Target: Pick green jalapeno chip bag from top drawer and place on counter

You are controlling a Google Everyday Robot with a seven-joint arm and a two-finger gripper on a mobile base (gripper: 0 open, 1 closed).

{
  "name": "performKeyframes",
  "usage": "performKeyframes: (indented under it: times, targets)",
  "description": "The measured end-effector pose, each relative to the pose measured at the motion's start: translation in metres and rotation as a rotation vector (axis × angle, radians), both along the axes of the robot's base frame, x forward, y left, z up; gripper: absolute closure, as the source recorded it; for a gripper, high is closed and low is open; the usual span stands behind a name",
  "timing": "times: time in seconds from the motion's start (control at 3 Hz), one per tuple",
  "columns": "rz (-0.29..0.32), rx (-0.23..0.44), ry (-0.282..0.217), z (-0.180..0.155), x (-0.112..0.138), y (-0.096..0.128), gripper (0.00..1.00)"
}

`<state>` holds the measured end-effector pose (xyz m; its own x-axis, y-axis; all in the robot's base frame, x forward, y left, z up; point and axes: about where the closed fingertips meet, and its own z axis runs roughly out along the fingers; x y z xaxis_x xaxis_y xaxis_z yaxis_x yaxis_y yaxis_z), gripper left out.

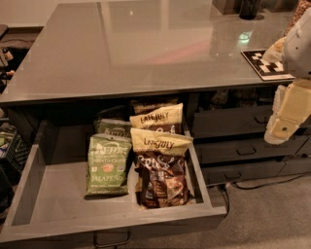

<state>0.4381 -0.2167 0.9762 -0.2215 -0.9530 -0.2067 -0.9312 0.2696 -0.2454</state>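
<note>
The green jalapeno chip bag sits in the open top drawer, left of two brown and yellow Late July bags. A second green bag lies behind it. The grey counter spans the top of the view above the drawer. My gripper hangs at the far right edge, beside the closed drawers, well right of the open drawer and holding nothing that shows.
A black and white marker tag lies on the counter's right side. A dark cup stands at the counter's far edge. Closed drawers stack at the right. A cable runs along the floor.
</note>
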Motion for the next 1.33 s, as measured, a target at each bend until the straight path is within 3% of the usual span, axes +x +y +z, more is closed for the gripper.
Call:
performKeyframes:
  times: [0.33, 0.67, 1.33]
  targets:
    - [0.0, 0.0, 0.0, 0.0, 0.0, 0.0, 0.0]
    - [0.035, -0.007, -0.003, -0.003, -0.008, 0.022, 0.0]
    - [0.205, 0.01, 0.014, -0.009, -0.032, 0.108, 0.0]
